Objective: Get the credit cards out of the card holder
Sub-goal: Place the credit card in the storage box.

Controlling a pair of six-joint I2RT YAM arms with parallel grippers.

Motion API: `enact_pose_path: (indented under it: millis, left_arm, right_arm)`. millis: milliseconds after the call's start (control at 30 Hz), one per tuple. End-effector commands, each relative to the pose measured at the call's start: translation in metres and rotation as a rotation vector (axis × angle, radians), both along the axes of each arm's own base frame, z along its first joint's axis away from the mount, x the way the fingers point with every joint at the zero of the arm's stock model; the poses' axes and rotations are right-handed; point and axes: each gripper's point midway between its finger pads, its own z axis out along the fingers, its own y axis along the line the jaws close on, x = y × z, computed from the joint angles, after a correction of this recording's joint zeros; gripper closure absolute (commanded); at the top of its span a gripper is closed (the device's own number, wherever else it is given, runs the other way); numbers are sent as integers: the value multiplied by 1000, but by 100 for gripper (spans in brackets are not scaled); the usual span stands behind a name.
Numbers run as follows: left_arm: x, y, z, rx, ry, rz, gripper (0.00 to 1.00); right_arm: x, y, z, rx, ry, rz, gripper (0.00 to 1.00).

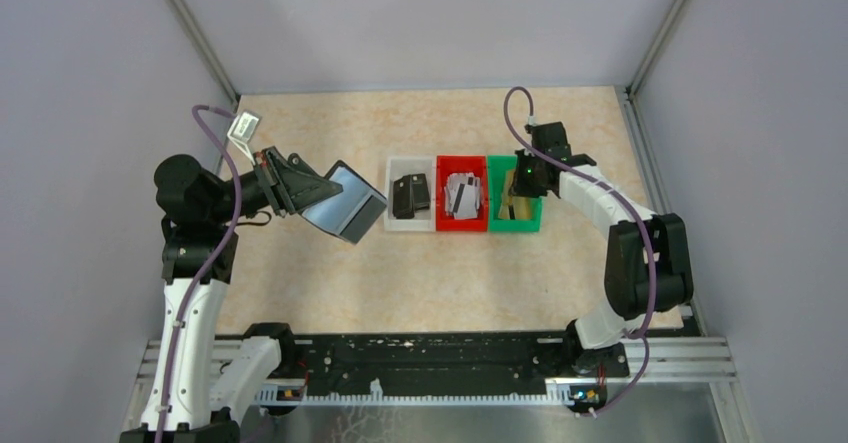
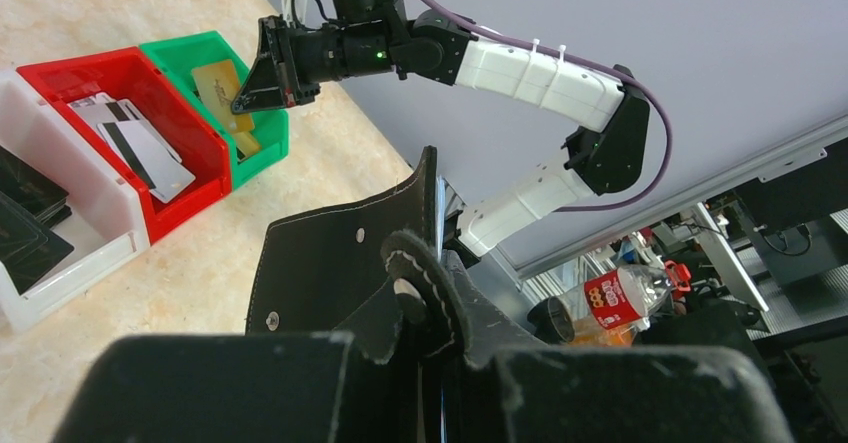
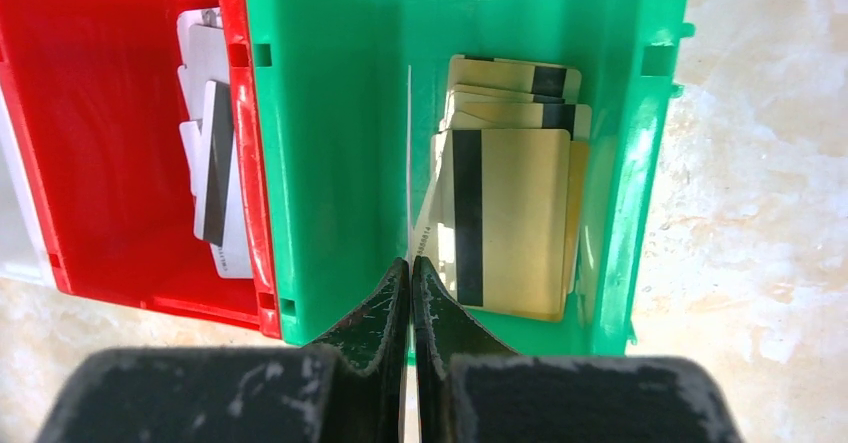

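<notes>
Now we have the card holder (image 1: 345, 203) lifted off the tabletop, toward its left edge and just beside the white bin (image 1: 410, 226). It hangs open, and the left gripper (image 1: 303, 191) is closed down on its black flap. We judge that the step in hand is to drop one removed card. The right gripper (image 3: 411, 283) is pressed shut on a gold card (image 2: 222, 91), seen edge-on from its own wrist, and holds it over the green bin (image 3: 330, 163), where other gold cards (image 3: 510, 223) lie in a pile. The grey-white cards (image 3: 215, 163) lie in the red bin (image 3: 100, 213), between the other two. Next, we think, the right fingers must part to release the card, then go over to the holder. Whether more cards remain in its slots we cannot tell.
</notes>
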Motion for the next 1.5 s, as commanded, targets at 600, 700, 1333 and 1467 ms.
enact_pose_path:
  millis: [600, 700, 1333, 1467]
  left_arm:
    - [-11, -1, 25, -13, -86, -30, 100]
    - [-11, -1, 25, -13, -84, -30, 100]
    - [-12, -1, 24, -15, -79, -33, 100]
    - [-10, -1, 20, -15, -69, -31, 100]
  right_arm:
    - [8, -25, 0, -103, -57, -61, 98]
    - [8, -29, 4, -119, -69, -73, 96]
    - [14, -48, 83, -159, -269, -164, 72]
    - [11, -19, 133, -26, -383, -58, 62]
